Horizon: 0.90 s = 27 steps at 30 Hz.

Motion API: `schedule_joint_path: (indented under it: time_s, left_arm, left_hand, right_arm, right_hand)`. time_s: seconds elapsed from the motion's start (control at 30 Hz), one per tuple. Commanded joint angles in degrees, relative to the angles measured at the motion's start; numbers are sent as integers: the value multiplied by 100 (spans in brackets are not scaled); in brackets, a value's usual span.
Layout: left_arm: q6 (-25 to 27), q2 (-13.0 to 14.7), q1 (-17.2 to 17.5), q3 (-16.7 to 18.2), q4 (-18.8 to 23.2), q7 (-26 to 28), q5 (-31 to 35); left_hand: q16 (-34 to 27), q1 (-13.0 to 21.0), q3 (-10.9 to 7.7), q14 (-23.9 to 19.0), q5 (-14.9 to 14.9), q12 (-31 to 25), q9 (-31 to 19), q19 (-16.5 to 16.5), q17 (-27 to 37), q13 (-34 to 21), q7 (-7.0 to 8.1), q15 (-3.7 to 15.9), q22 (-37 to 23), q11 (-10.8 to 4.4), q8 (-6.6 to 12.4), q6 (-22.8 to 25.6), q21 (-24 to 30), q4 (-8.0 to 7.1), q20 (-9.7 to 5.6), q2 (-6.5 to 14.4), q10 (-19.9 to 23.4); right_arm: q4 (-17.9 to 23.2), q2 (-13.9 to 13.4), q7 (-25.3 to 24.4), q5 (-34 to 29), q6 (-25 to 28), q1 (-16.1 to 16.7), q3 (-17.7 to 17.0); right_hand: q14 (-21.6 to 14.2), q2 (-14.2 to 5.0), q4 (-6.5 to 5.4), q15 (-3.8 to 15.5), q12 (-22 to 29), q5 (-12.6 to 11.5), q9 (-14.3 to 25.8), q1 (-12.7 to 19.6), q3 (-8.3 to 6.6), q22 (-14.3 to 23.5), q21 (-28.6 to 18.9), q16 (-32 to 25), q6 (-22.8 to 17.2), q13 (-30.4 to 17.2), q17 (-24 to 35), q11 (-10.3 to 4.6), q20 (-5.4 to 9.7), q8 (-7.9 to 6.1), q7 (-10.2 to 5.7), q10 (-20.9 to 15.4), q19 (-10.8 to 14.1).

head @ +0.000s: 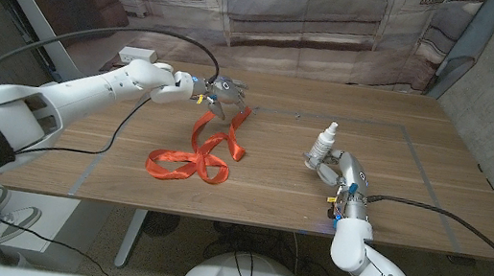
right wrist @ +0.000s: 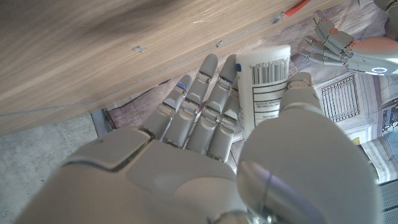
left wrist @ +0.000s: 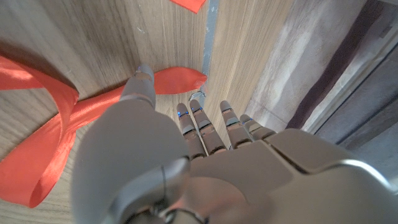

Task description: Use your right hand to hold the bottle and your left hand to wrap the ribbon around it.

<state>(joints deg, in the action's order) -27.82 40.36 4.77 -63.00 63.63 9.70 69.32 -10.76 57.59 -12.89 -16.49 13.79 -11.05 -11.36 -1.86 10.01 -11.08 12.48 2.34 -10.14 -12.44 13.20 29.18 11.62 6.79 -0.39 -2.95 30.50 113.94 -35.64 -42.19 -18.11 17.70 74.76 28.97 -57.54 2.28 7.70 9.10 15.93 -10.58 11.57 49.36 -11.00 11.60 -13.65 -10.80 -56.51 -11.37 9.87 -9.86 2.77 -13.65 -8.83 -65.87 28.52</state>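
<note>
On the wooden table [head: 385, 191], at about three o'clock from its middle, the right hand [head: 337, 170] grips a small white spray bottle [head: 323, 145], which stands upright. From the right wrist view, the bottle [right wrist: 266, 84] sits between the thumb and the other fingers [right wrist: 208, 102], its barcoded label facing the camera; its nozzle end and the contact with the palm are hidden behind the hand [right wrist: 205, 162].

At roughly eleven o'clock, the left hand [head: 221, 92] is raised over the far end of an orange ribbon [head: 201, 151], fingers apart and curved downward. One end of the ribbon rises to meet those fingers, but whether they pinch it or merely touch it is hard to make out from the head view. In the left wrist view, the thumb tip [left wrist: 144, 78] rests against the ribbon [left wrist: 93, 118] while the other fingers [left wrist: 211, 127] stretch out, apart from it; the hand [left wrist: 186, 162] blocks much of the strip. Looped coils of ribbon lie on the tabletop toward nine o'clock.
</note>
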Motion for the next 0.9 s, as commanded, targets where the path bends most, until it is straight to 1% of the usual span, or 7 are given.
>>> schedule_joint_path:
  time_s: [0.03, 0.1, 0.13, 0.23, 0.53, 0.8, 0.9]
  left_arm:
    - [-31, -161, -136, -317, -394, 260, -131]
    - [-13, -170, -146, -352, -404, 217, -148]
    - [-7, -175, -150, -368, -415, 213, -157]
    - [30, -170, -154, -414, -403, 217, -152]
    - [32, -204, -162, -504, -492, 338, -204]
    - [-13, -319, -186, -629, -695, 484, -241]
    - [-29, -352, -194, -680, -762, 543, -253]
  left_hand:
    - [-38, 3, 23, -77, 32, -63, -11, 27, 28, -17, 2, 777, -13, -7, 57, 128, -7, -10, 6, 54, 116]
    - [-40, 14, 27, -91, 34, -72, -12, 34, 27, -17, -6, 787, -13, -7, 87, 212, -7, -13, 4, 64, 168]
    - [-41, 24, 36, -113, 36, -90, -12, 38, 26, -18, -14, 804, -13, -6, 132, 343, -8, -21, -4, 77, 260]
    - [-47, 35, 43, -144, 37, -95, -9, 56, 27, -18, 0, 797, -13, -8, 154, 423, -4, -26, -22, 86, 326]
    - [-48, 81, 31, -176, 35, -106, -3, 73, 30, -18, 5, 804, -14, -9, 190, 568, -3, -33, -34, 148, 465]
    - [-53, 100, 29, -206, 29, -104, 2, 89, 32, -16, 7, 812, -14, -9, 204, 635, 0, -38, -43, 175, 525]
    - [-61, 131, 11, -254, 21, -116, 7, 101, 34, -17, -2, 802, -14, -9, 242, 780, 0, -49, -49, 240, 646]
  right_arm:
    - [13, -26, 33, 27, 35, -38, 19]
    - [-1, -29, 34, 39, 17, -41, 20]
    - [-6, -26, 31, 45, 14, -42, 20]
    - [-20, -26, 29, 57, -1, -48, 24]
    - [-22, -29, 10, 62, -30, -47, 37]
    - [21, -33, -10, 79, -34, 3, 26]
    - [29, -28, -27, 66, -46, 10, 34]
  right_hand:
    - [-53, -1070, -47, 283, 38, 17, 35, 1021, -54, 14, -24, 15, -397, -17, 15, -214, 245, -31, -386, -230, 35]
    - [-53, -1069, -48, 281, 40, 19, 35, 1019, -54, 14, -23, 16, -398, -20, 15, -214, 242, -30, -386, -232, 31]
    - [-52, -1068, -49, 278, 40, 20, 36, 1017, -54, 14, -22, 17, -398, -20, 15, -214, 239, -30, -387, -232, 30]
    - [-50, -1069, -49, 280, 41, 21, 36, 1017, -56, 15, -23, 19, -398, -22, 15, -215, 239, -29, -387, -233, 29]
    - [-55, -1076, -52, 284, 42, 25, 37, 1016, -66, 16, -24, 20, -397, -30, 16, -215, 227, -25, -387, -235, 29]
    - [-47, -1068, -51, 282, 44, 29, 38, 1013, -68, 17, -26, 26, -395, -35, 15, -215, 218, -22, -387, -237, 29]
    - [-46, -1068, -51, 282, 45, 29, 38, 1013, -69, 18, -24, 27, -395, -38, 15, -215, 218, -21, -387, -238, 25]
